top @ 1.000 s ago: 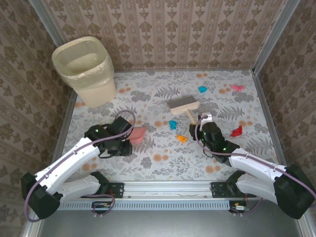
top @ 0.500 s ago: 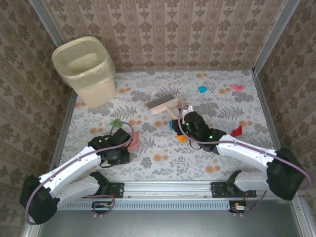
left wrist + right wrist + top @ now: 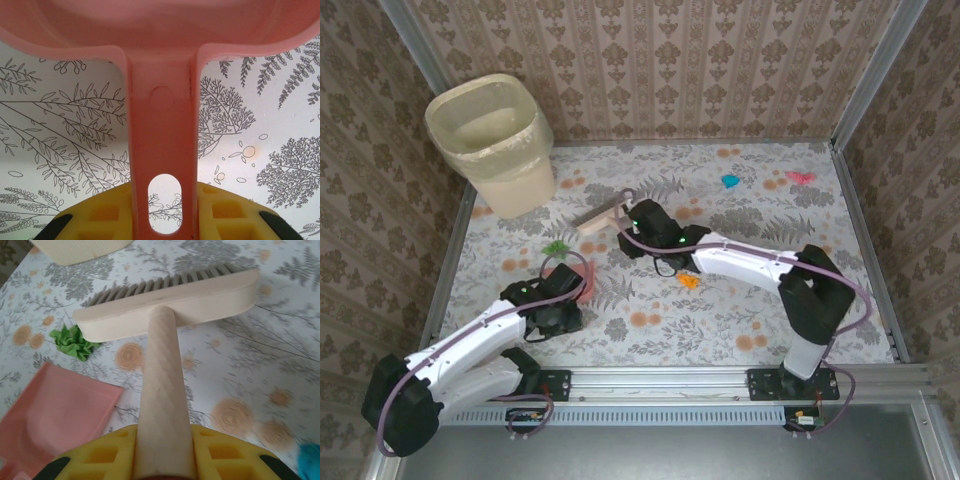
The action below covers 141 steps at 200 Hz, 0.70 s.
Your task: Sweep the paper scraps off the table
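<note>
Right end effector [image 3: 162, 452], clenched on brush [image 3: 170, 302], swung left across desk [image 3: 700, 320]; bristles now just beside green scrap [image 3: 75, 340]. Left end effector [image 3: 162, 215] grasps dustpan [image 3: 160, 100] nearby: sweep looks ready.

Dustpan [image 3: 160, 100] is smooth pink plastic with a soft sheen. Brush [image 3: 165, 305] is pale matt wood, its handle faintly ridged, with grey bristles [image 3: 150, 285]. Table [image 3: 740, 320] has a matt white printed cloth and a brushed metal rail [image 3: 660, 385] at the near edge; paper scraps [image 3: 72, 342] are crumpled matt paper; bin [image 3: 510, 180] looks like cream plastic, slightly glossy.
</note>
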Motion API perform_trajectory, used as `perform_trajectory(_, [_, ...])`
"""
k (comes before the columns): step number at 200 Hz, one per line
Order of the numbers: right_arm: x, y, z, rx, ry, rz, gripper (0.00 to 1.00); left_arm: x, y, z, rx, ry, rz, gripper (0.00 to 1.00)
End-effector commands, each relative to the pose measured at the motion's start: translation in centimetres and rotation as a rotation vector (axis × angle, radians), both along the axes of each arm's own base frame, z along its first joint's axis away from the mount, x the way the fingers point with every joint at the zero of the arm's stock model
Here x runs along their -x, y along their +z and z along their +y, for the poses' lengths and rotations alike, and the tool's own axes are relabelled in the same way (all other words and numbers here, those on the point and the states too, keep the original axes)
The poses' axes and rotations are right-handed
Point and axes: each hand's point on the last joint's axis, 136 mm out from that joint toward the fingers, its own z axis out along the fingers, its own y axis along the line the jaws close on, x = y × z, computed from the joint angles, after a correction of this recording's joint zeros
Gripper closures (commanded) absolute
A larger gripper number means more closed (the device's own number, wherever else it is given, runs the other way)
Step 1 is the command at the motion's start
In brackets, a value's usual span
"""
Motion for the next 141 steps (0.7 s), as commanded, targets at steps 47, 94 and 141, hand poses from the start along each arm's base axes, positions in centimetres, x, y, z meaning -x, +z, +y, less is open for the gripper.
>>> perform_trajectory(47, [-0.4, 0.1, 6.2, 0.016, 0.12, -0.003, 1.0, 0.4, -0.8, 0.5, 0.002, 0.001, 0.027, 1.0])
perform_trajectory(94, [0.6, -1.1, 7.8, 0.068, 0.188, 0.015, 1.0, 0.1, -0.9, 0.5, 0.003, -0.001, 0.022, 1.0])
perform_trajectory(141, [3.8, -2.3, 5.5, 0.167, 0.283, 0.013, 1.0, 0.1, -1.0, 0.2, 0.01, -0.018, 0.025, 1.0])
